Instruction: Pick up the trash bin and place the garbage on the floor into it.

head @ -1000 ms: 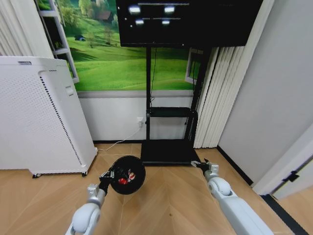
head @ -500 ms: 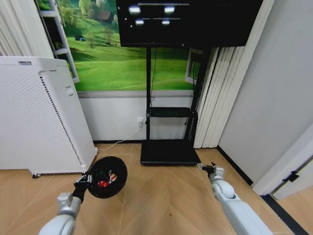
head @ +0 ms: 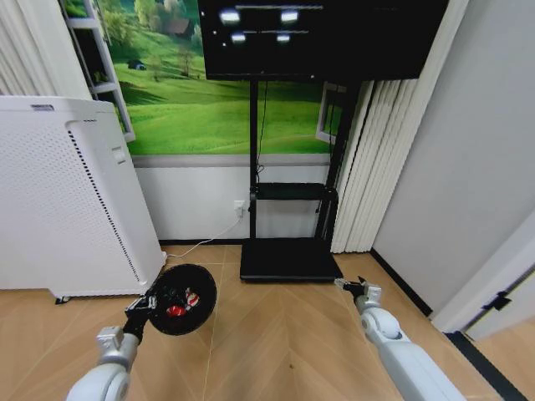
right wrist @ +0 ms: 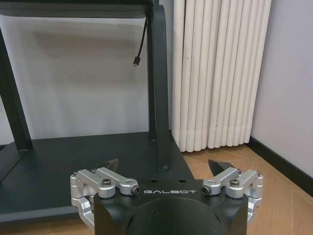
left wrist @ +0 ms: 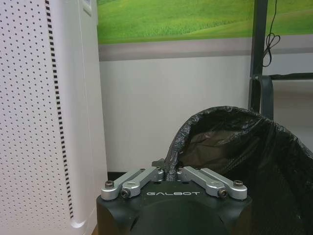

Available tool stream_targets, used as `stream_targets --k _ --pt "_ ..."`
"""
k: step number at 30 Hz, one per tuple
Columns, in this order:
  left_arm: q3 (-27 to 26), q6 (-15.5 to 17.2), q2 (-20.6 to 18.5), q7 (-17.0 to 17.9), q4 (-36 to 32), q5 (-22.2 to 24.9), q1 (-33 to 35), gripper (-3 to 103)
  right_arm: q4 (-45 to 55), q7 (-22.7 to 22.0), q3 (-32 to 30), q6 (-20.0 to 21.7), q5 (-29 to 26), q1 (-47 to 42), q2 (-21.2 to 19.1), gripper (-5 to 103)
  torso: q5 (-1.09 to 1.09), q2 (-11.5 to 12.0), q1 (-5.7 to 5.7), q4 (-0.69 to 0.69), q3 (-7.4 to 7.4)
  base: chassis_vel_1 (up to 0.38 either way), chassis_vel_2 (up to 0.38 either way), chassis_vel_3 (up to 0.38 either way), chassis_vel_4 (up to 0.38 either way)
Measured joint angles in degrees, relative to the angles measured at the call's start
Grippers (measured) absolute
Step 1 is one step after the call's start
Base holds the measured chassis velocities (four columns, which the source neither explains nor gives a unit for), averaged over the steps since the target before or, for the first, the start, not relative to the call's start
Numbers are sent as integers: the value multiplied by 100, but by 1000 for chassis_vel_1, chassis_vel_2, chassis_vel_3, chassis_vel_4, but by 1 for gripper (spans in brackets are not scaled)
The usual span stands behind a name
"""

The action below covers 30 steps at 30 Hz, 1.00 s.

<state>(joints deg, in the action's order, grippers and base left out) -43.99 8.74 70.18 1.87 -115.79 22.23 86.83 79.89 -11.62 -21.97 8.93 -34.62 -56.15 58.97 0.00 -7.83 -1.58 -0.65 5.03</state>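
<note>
A: What is the bin (head: 182,299) made of?
B: It is round and black, lined with a crinkled glossy bag. In the head view its mouth faces the camera, with red and white garbage (head: 178,307) inside.

A: Where is it from the left claw (left wrist: 170,175)?
B: Right at the fingertips. The left claw is pressed together on the bag-covered rim, and the bin hangs just beyond it above the herringbone wood floor (head: 284,334), near the perforated white appliance (head: 67,200).

A: And the right claw (right wrist: 164,165)?
B: Spread wide, pinching nothing, facing the black TV stand (right wrist: 88,166) and ribbed white curtain (right wrist: 215,73).

A: Any writing?
B: "GALBOT" on both claw bodies.
</note>
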Motion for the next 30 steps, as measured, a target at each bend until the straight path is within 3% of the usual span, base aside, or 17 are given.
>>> stream_targets --k 17,30 --pt "38 14 91 99 44 -10 45 4 7 5 6 -4 0 4 -2 100 0 0 0 0 0 5 4 -6 -6" --pt "105 -1 120 84 61 -66 45 4 12 6 8 -4 0 5 -3 100 -2 0 0 1 0 168 173 -165 -163"
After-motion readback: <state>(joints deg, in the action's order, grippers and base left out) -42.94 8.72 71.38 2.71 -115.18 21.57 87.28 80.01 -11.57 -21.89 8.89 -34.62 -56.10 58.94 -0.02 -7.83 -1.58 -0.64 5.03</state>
